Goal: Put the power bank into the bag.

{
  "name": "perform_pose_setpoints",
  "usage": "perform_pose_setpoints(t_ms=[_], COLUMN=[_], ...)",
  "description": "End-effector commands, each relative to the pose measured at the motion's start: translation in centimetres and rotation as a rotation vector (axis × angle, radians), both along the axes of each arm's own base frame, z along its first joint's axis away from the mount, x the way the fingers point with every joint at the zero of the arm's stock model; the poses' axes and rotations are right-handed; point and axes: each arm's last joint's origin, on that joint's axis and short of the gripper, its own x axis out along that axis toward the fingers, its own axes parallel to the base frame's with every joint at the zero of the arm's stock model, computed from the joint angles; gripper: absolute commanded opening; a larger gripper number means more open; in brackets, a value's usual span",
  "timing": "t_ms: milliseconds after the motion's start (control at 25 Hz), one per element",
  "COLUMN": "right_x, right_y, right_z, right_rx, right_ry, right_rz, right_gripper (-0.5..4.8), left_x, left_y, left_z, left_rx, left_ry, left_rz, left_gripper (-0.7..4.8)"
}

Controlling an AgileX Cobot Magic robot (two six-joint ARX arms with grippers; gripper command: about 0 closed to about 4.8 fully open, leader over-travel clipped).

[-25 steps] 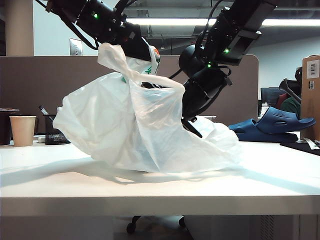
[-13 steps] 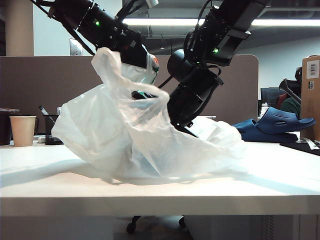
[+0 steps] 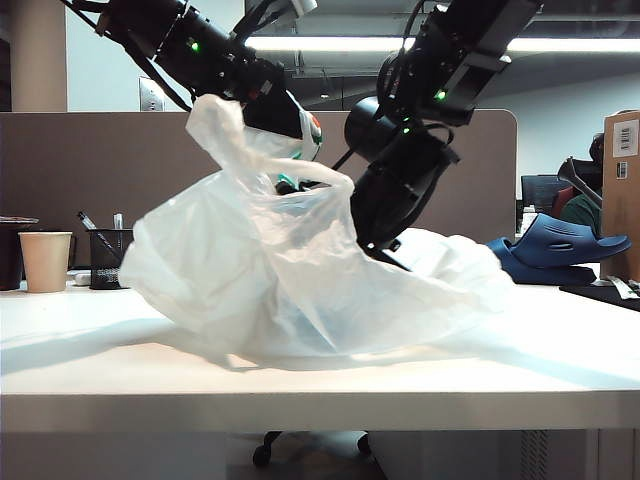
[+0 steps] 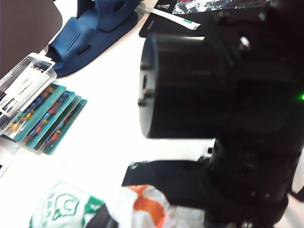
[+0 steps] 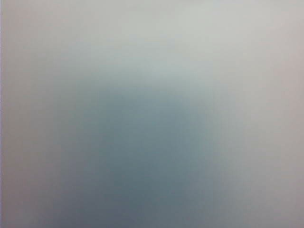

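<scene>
White table (image 3: 320, 385) has the plastic bag (image 3: 300, 270) slumped on it, paper cup (image 3: 45, 261), mesh pen holder (image 3: 110, 258), blue clogs (image 3: 560, 250).

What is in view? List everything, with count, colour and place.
bag: one, translucent white, mid-table
power bank: none visible
paper cup: one, beige, far left
pen holder: one, black mesh, beside the cup
clogs: two, dark blue, right
card packs: several, teal, near the clogs
table: one, white
left gripper: black, at the bag's top, jaws unclear
right gripper: black, reaching into the bag, tips hidden
</scene>
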Motion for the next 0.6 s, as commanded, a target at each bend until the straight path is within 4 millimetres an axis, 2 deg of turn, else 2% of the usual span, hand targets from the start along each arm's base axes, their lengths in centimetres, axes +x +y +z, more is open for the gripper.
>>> perform_pose_setpoints(t_ms=[40, 240, 360, 399, 479, 599], right_x=[0.0, -0.1, -0.2, -0.2, -0.2, 0.0], right_y=[-1.1, -2.1, -2.5, -2.9, -3.0, -3.1], right_z=[3.5, 5.2, 5.6, 5.7, 5.7, 5.7], right_rx=[0.045, 0.056, 0.056, 0.049, 0.04, 0.014], right_ry=[-0.079, -0.12, -0.112, -0.1, -0.1, -0.134], right_rz=[-0.017, -0.038, -0.042, -0.05, -0.049, -0.065], right_gripper=[3.73, 3.83, 3.84, 4.08, 4.5, 4.53], left_x=[-0.1, -0.1, -0.1, -0.2, -0.3, -0.4], left_y=[0.0, 0.0, 0.1, 0.3, 0.4, 0.5], left_z=[0.4, 0.6, 1.0, 1.3, 1.7, 2.0], left_rx=[-0.008, -0.013, -0.001, 0.006, 0.012, 0.008], left_ry=[-0.015, -0.034, -0.06, -0.074, -0.09, -0.105], left_rz=[0.002, 0.007, 0.051, 0.077, 0.104, 0.113], left_gripper=[0.94, 0.94, 0.96, 1.29, 1.33, 1.33])
